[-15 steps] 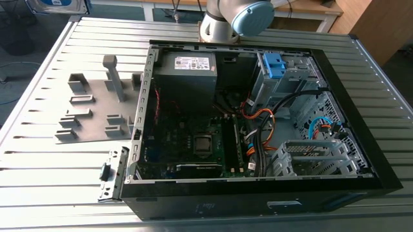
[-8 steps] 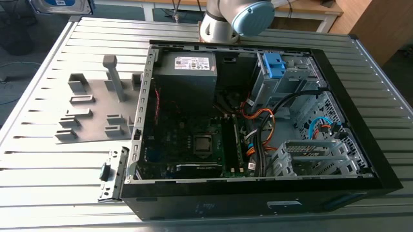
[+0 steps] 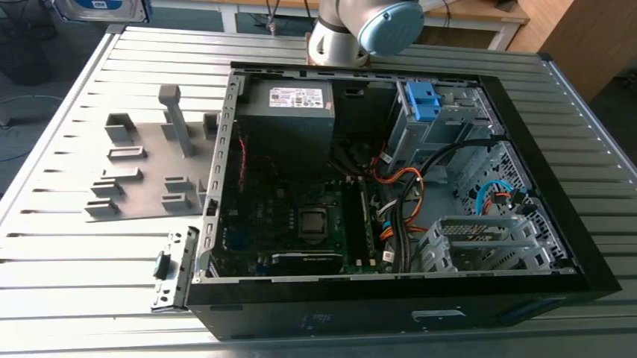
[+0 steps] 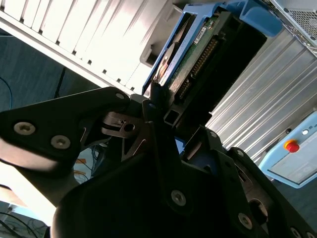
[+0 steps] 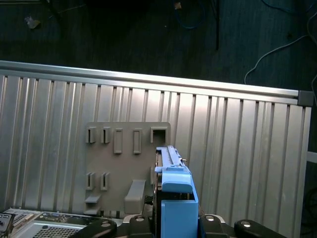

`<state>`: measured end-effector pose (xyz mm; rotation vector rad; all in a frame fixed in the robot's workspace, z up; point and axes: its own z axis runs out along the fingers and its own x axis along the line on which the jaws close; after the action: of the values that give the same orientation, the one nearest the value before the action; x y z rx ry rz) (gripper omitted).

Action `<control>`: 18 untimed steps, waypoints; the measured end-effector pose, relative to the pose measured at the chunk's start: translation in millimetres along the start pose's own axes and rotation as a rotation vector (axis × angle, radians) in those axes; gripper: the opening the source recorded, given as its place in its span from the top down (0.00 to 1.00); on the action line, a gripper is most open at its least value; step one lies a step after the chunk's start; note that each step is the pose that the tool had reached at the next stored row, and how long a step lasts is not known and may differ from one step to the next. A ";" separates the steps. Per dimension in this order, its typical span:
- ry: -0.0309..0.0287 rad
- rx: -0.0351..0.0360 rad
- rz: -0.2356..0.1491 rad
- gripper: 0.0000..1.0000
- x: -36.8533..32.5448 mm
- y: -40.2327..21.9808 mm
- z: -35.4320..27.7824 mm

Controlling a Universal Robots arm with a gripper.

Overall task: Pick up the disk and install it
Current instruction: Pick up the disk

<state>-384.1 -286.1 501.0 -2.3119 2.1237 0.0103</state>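
In the exterior view, the ribbed table [image 3: 70, 253] lies bare along the lower left and down the right edge, open to approach. At left centre a grey fixture plate [image 3: 139, 186] carries upright brackets and one tall post [image 3: 173, 119], obstacles to any low sweep.

Inside the open computer case [image 3: 378, 313], the power supply [image 3: 289, 112] fills the upper left corner and the drive cage [image 3: 428, 112] stands at upper right. A second cage [image 3: 488, 246] sits at lower right, and cables [image 3: 403, 201] cross the centre. The roomiest pocket lies between the two cages.

The arm's base [image 3: 348, 33] blocks the top edge.

In the second wrist view the gripper [image 4: 161, 99] clamps the disk [image 4: 190, 47] in open air above the table.
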 end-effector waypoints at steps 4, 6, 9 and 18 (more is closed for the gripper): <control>0.0000 0.0000 0.000 0.63 0.2 -2.6 0.0; 0.0000 0.0000 0.000 0.63 0.3 -3.9 0.0; 0.0000 0.0001 0.000 0.63 0.6 -6.3 0.0; 0.0000 0.0001 0.000 0.63 1.1 -13.0 0.0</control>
<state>-371.0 -286.1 501.0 -2.3119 2.1236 0.0103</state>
